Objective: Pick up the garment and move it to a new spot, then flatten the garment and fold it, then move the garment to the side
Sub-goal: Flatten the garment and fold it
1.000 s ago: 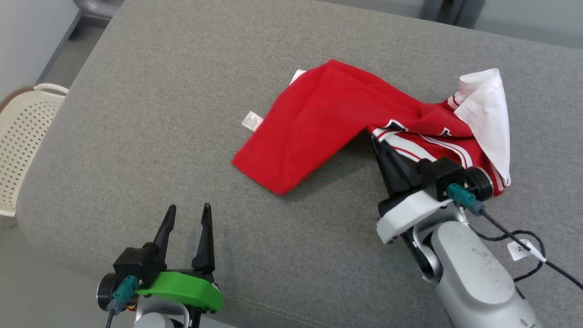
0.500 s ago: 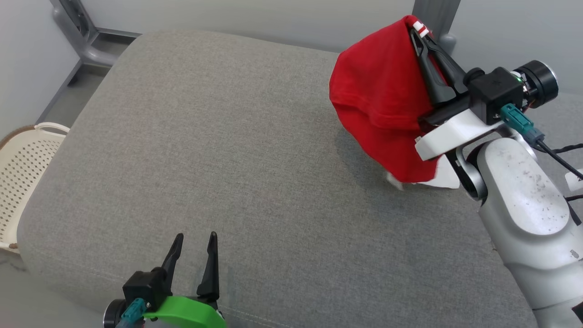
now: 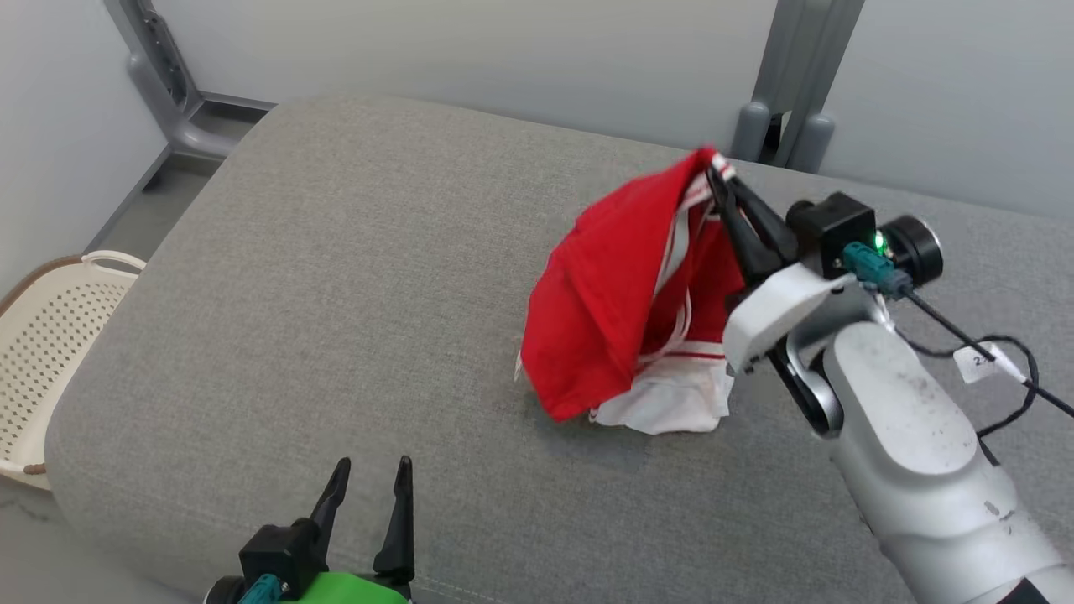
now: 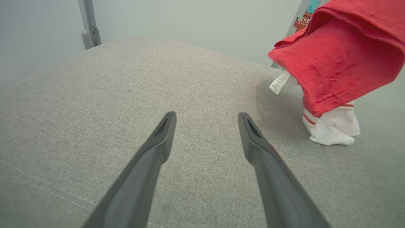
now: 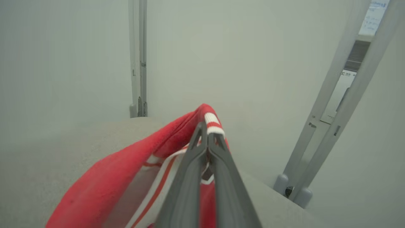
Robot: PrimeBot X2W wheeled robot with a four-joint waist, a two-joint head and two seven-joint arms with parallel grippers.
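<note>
- Head view: we note the right gripper (image 3: 720, 178) raised above the grey cushion (image 3: 336, 294). Its fingers are pinched together on a red-and-white striped edge of the garment (image 3: 608, 302). The garment hangs below and to the left of that gripper, and its white lower part (image 3: 671, 407) rests on the cushion. The left gripper (image 3: 373, 466) sits at the cushion's near edge, well apart from the garment, with its fingers spread wide and holding nothing. A perforated cream basket (image 3: 50, 335) stands off the cushion on the left gripper's side.
- Left wrist view: we see both fingers parted, with bare cushion between them. The garment hangs ahead and to the right of the fingertips, apart from them. A small white label (image 4: 279, 83) dangles from its red fold, and the white lower part touches the cushion.
- Right wrist view: we see the two fingers pressed together, with the striped edge clamped at their tips. Red cloth drapes down to the left of the fingers. A grey post (image 5: 332, 104) stands ahead to the right.
</note>
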